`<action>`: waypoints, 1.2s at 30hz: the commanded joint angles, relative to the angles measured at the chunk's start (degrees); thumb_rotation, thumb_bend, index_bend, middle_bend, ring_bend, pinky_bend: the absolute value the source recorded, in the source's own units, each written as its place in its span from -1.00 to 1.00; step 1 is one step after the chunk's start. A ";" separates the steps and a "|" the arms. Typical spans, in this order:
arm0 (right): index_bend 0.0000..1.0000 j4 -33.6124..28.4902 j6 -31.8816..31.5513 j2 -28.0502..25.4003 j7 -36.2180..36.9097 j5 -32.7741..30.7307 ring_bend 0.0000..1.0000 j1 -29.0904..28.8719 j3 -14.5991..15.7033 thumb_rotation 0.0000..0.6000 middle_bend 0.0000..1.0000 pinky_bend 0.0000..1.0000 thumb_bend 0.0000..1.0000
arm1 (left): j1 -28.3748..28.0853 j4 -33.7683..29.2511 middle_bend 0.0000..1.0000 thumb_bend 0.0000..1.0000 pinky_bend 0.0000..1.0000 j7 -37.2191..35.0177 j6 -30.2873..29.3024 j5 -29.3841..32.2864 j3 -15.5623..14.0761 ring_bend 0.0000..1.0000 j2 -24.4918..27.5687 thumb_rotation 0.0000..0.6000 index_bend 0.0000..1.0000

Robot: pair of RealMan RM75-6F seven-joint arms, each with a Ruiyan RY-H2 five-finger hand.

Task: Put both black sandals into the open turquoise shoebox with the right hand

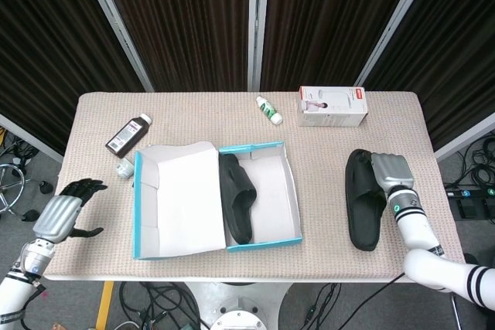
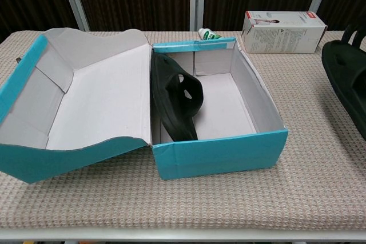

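The open turquoise shoebox (image 1: 290,191) sits in the middle of the beige worktop (image 1: 325,152), its lid folded out flat to the left. One black sandal (image 1: 236,197) stands on its side inside the box, leaning against the left wall. The second black sandal (image 1: 363,200) is to the right of the box and well apart from it. The right robot hand (image 1: 389,173) grips this sandal along its right edge, near the far end; in the chest view the sandal (image 2: 345,84) appears tilted, with its far end raised off the worktop.

The left robot hand (image 1: 63,212) hangs off the near left corner of the worktop with its fingers spread, holding nothing.

Along the far edge lie a white carton (image 1: 332,107) and, to its left, a small white bottle with a green label (image 1: 269,110). A dark brown bottle (image 1: 129,134) lies on its side at the far left of the worktop. A small pale object (image 1: 124,168) lies just beside the box lid's left edge; what it is cannot be told.
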State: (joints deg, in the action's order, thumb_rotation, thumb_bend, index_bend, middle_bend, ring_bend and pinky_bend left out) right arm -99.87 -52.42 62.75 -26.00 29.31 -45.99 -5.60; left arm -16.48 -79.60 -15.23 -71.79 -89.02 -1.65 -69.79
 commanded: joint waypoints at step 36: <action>-0.33 12.10 5.90 19.01 44.61 35.50 -0.23 1.15 -12.21 1.00 0.13 -0.04 -0.85 | 0.84 0.46 -0.70 -0.86 -0.72 -1.32 -0.96 1.01 0.26 -0.82 0.74 1.00 -0.62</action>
State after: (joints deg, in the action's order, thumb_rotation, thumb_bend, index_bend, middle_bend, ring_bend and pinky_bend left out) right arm -87.90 -46.71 81.63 18.60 64.85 -44.71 -17.91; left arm -15.64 -79.15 -16.55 -72.75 -88.00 -1.39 -69.04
